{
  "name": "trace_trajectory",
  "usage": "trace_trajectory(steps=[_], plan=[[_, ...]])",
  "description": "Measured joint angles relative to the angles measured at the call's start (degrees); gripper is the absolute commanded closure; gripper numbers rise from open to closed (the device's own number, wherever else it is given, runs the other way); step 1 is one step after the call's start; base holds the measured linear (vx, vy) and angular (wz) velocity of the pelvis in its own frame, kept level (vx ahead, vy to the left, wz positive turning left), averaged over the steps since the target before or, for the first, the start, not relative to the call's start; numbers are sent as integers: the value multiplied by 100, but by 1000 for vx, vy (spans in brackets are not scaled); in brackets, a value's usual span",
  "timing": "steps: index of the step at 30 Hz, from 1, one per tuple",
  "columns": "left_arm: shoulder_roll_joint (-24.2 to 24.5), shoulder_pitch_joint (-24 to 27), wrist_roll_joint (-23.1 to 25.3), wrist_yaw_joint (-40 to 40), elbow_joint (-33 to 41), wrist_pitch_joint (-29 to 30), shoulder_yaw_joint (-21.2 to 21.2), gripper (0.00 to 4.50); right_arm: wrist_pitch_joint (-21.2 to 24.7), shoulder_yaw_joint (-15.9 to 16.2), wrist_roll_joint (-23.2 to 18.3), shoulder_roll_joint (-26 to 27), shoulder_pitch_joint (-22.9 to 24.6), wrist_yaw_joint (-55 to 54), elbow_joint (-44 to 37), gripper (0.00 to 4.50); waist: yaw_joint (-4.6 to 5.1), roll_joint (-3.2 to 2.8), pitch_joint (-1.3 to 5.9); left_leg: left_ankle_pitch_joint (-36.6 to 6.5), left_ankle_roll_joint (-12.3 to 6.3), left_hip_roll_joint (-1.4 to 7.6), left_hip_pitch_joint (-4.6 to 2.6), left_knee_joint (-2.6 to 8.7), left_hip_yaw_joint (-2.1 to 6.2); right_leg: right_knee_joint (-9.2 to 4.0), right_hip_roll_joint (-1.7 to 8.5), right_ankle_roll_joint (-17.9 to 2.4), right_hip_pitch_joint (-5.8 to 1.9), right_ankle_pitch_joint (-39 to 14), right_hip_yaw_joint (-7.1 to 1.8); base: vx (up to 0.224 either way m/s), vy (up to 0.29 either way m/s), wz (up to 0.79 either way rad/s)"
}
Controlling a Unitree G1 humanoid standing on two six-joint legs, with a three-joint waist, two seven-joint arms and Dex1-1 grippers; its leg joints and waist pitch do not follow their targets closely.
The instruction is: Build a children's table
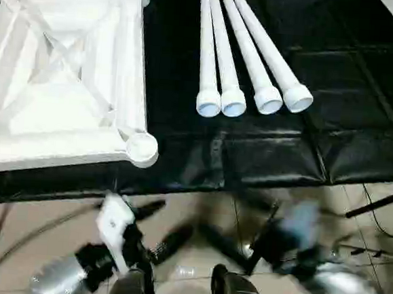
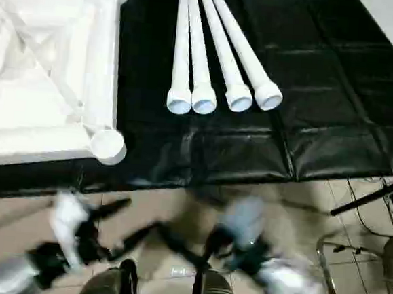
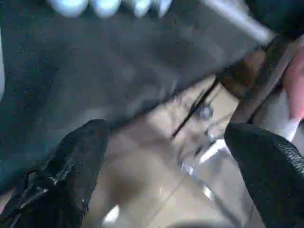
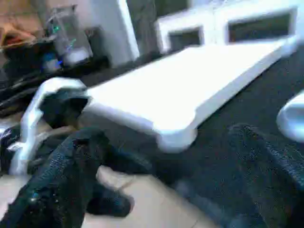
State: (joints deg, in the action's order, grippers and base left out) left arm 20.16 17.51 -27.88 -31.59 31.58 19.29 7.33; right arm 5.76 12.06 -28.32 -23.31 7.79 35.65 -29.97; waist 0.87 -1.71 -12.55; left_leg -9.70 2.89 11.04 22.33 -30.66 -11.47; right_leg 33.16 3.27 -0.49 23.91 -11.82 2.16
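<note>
On black pad (image 1: 305, 149): tabletop (image 1: 66, 75) upside-down, four legs (image 1: 248, 56) beside (no readable writing); left tool (image 1: 159, 229), right tool (image 1: 233, 242) spread wide, empty.

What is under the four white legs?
The four tube legs lie side by side on the black padded work surface, to the right of the upside-down table top. The padding right beneath them is covered by the legs.

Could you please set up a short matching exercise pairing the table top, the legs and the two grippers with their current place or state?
Things:
1. table top
2. four legs
3. left gripper
4. right gripper

States:
A. side by side, flared ends toward the robot
B. open, before the mat's edge, legs' ends beyond
C. ribbed underside up on the mat
D. open, facing the top's corner

Pairs: 1-C, 2-A, 3-B, 4-D
</note>
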Motion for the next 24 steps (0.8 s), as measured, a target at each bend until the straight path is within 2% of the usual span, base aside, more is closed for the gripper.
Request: trace_trajectory(steps=[3,5,7,10,12,16,17,18,19,20,21,22,23,24], plan=[[-59,-294,-463,384,614,309,-179,9,333,-314,200,297,-244,-552,-109,0,17,1,0,7,8,-1,-4,-11,0,7,1,0,-6,0,-2,0,0,0],[-105,-628,-729,695,970,477,-416,9,792,-490,244,313,-463,-1147,-212,0,26,5,2,11,15,-2,-15,-35,1,28,2,1,-18,1,-8,0,0,0],[-241,-891,-760,949,1079,487,-616,9,1136,-582,382,336,-609,-1663,-230,0,29,14,7,10,17,-1,-31,-56,3,45,2,2,-34,2,-9,0,0,0],[-498,-1466,-399,1493,814,475,-971,9,1556,-722,485,601,-780,-2323,-50,0,31,23,12,-2,57,2,-30,-102,13,106,3,5,-29,3,-9,0,0,0],[-391,-1780,176,1870,457,651,-999,9,1673,-717,834,745,-851,-2576,136,0,33,22,15,3,64,3,-28,-131,22,136,3,12,-27,7,-11,0,0,0],[-197,-1822,624,2381,61,995,-1033,9,1735,-679,1324,877,-1126,-2735,539,0,46,29,21,3,63,1,-19,-184,24,189,3,17,-9,11,-31,0,0,0],[-162,-1779,701,2515,39,1092,-1044,9,1765,-632,1378,874,-1186,-2787,623,0,59,11,36,33,20,-37,68,-200,152,182,22,16,-30,11,58,0,0,0],[-173,-1774,744,2594,40,1134,-1064,9,1798,-590,1390,864,-1220,-2820,664,0,65,-2,44,57,-16,-62,95,-222,257,174,47,11,-48,8,160,10,-15,40],[-184,-1767,754,2647,45,1155,-1091,9,1815,-537,1411,862,-1253,-2838,688,0,64,-8,48,77,-49,-101,166,-245,363,174,74,-2,-63,-2,258,10,-15,40],[-235,-1749,759,2725,60,1198,-1126,9,1832,-449,1445,860,-1365,-2853,786,0,52,-14,51,100,-83,-119,223,-271,478,174,117,-14,-92,-16,394,-3,-14,57],[-311,-1737,782,2779,77,1235,-1134,9,1843,-382,1467,856,-1464,-2857,869,0,24,-18,52,106,-92,-126,258,-301,551,168,141,-8,-136,-30,485,-34,-8,56],[-437,-1743,864,2862,75,1253,-1133,9,1817,-311,1568,878,-1626,-2840,1046,0,6,-17,52,105,-90,-129,264,-330,608,163,157,5,-198,-47,565,-34,-8,56],[-539,-1771,926,2902,76,1266,-1069,9,1795,-277,1629,923,-1766,-2802,1171,0,-35,-14,53,83,-54,-129,265,-363,638,160,198,57,-304,-107,687,-36,4,55],[-536,-1778,969,2914,74,1267,-1025,9,1769,-270,1640,1016,-1871,-2745,1270,0,-69,-17,51,79,-48,-125,254,-383,648,156,210,68,-388,-143,745,-26,9,59]])
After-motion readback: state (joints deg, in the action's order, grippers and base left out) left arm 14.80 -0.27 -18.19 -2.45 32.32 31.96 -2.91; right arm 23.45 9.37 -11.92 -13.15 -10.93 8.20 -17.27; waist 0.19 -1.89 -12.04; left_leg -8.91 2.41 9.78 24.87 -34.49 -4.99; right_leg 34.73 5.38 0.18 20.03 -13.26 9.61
